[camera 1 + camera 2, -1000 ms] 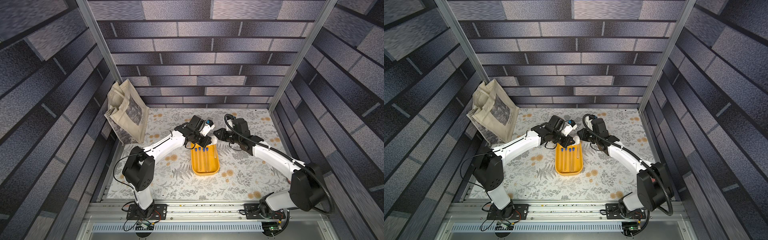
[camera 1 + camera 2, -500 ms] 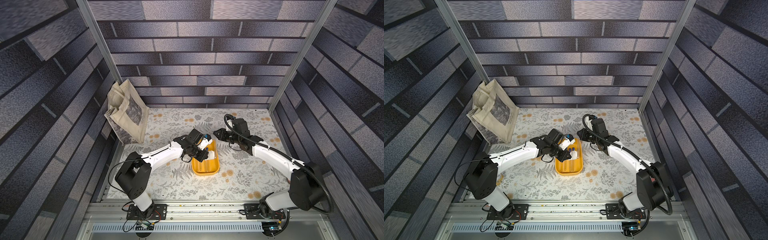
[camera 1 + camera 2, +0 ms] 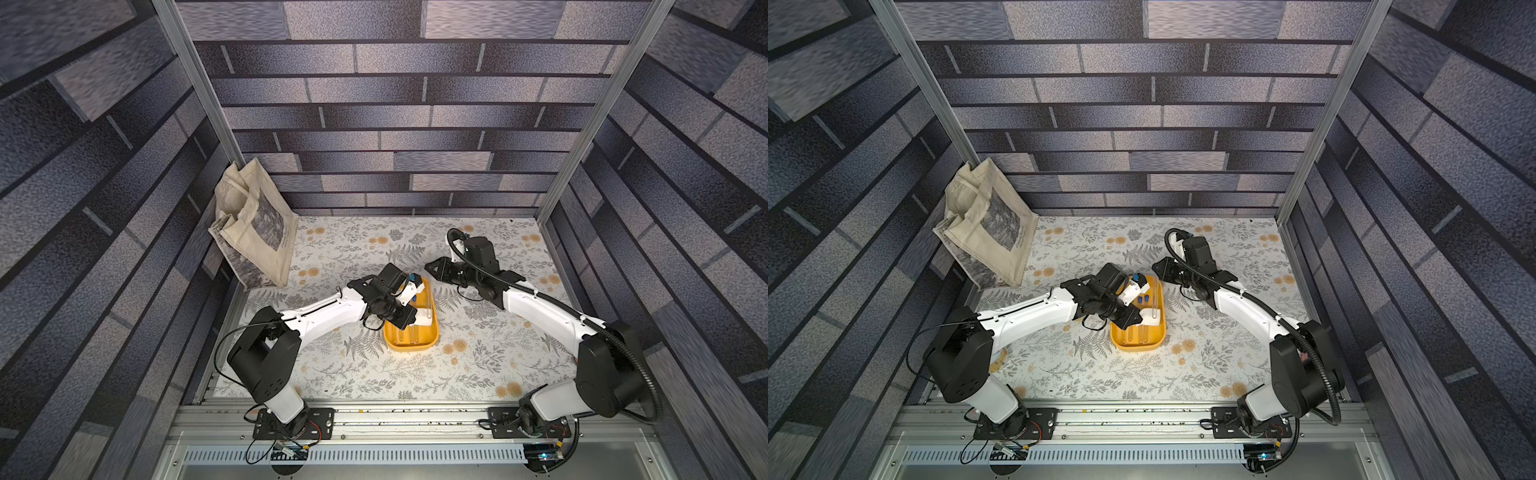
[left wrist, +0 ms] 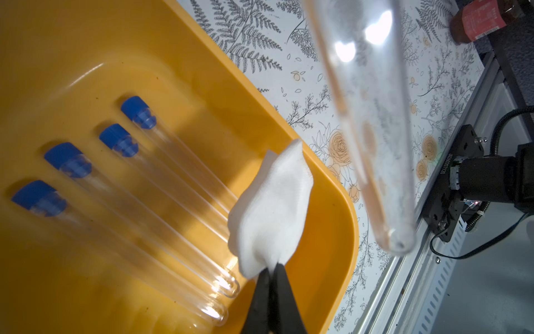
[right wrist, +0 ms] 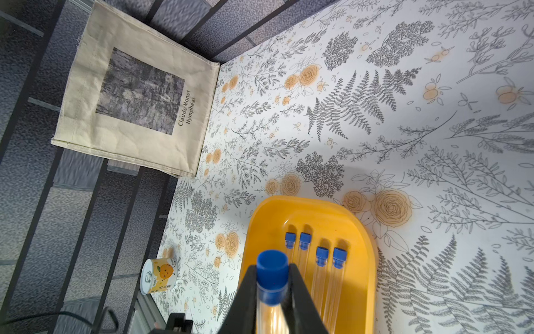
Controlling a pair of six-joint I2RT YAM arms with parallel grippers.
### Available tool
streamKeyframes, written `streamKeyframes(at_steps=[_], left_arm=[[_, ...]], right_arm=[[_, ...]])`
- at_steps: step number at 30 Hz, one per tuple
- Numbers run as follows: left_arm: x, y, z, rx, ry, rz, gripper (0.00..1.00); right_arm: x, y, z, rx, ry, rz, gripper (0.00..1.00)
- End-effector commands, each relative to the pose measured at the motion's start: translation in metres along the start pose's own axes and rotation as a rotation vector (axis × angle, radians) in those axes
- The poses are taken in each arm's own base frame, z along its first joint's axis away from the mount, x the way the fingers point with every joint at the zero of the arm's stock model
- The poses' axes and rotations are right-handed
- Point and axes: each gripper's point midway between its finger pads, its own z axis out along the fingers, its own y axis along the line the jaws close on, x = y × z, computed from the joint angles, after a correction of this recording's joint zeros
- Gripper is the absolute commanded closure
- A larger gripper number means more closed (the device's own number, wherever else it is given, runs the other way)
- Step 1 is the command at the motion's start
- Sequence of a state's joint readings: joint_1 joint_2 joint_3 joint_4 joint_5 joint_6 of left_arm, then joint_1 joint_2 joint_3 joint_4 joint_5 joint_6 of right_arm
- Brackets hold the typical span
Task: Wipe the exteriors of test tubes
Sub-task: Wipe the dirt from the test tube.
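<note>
The left end effector (image 4: 271,269), pinched shut on a folded white cloth (image 4: 268,208), has drawn back toward the near end of the yellow tray (image 5: 318,214). It is now clear of the capped test tube (image 4: 372,130) that the right end effector (image 5: 272,270) clamps over the tray's far end, so one wipe stroke looks done. Four more test tubes (image 5: 320,269) lie side by side in the tray, partly under the left arm; a tote bag (image 5: 138,95) and a small can (image 5: 159,276) sit well clear at left.

Below the left gripper (image 4: 270,269) jaws, four test tubes (image 4: 161,202) lie side by side across the tray (image 4: 332,260) floor. The held tube (image 4: 372,144) hangs near those jaws. Beyond the right gripper (image 5: 272,267) jaws the table (image 5: 375,130) lies open, with the can (image 5: 159,276) and bag (image 5: 138,101) well apart.
</note>
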State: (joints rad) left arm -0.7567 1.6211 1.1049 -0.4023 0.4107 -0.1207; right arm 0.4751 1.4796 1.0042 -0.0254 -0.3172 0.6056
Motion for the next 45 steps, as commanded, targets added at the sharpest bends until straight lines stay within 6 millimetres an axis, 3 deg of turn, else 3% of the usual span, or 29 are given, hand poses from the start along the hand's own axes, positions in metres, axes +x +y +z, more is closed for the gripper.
streamKeyframes(at_steps=[1, 8, 24, 45], left_arm=[[-0.014, -0.015, -0.005, 0.038, -0.037, 0.041, 0.96], [-0.024, -0.028, -0.014, 0.080, -0.076, 0.081, 0.95], [-0.045, -0.034, -0.025, 0.075, -0.114, 0.136, 0.96], [-0.095, -0.002, -0.034, -0.004, -0.164, 0.155, 0.96]], right_arm=[[0.005, -0.005, 0.004, -0.003, 0.014, -0.001, 0.80], [0.007, -0.011, 0.007, 0.019, 0.020, -0.016, 0.80], [0.012, -0.016, 0.004, 0.031, 0.022, -0.013, 0.80], [0.013, -0.014, 0.002, 0.023, 0.019, -0.005, 0.80]])
